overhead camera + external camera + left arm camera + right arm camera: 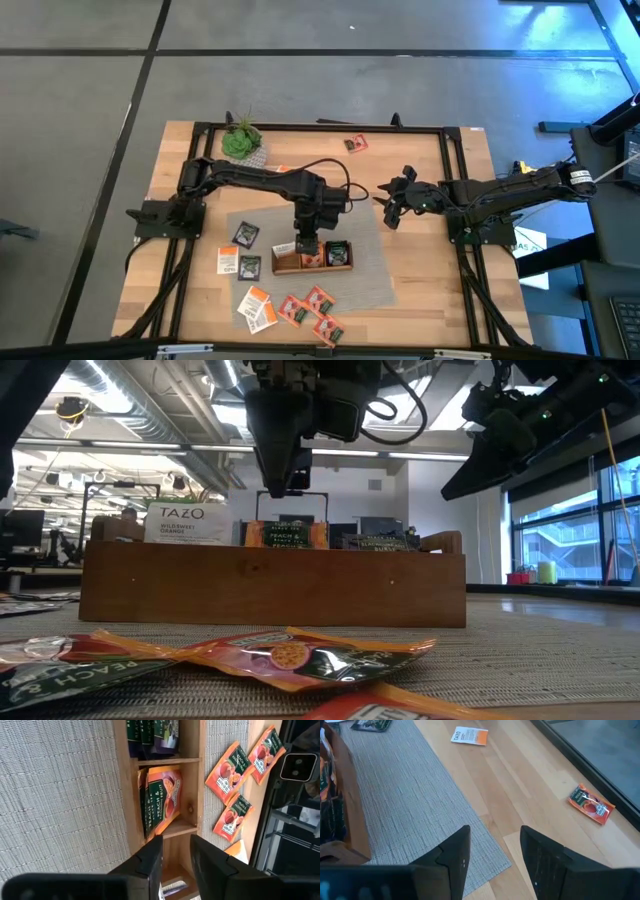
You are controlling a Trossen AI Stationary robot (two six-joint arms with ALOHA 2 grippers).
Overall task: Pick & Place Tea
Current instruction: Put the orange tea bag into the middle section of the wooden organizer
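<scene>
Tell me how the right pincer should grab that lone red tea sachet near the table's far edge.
The red sachet lies flat on bare wood, nothing beside it. Probably best: the open right pincer comes straight down, fingers spanning two opposite edges, pinching across its width.

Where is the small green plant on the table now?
In the high view, the green plant stands near the table's far left corner, beside the left arm's shoulder, far from the wooden tray.
</scene>
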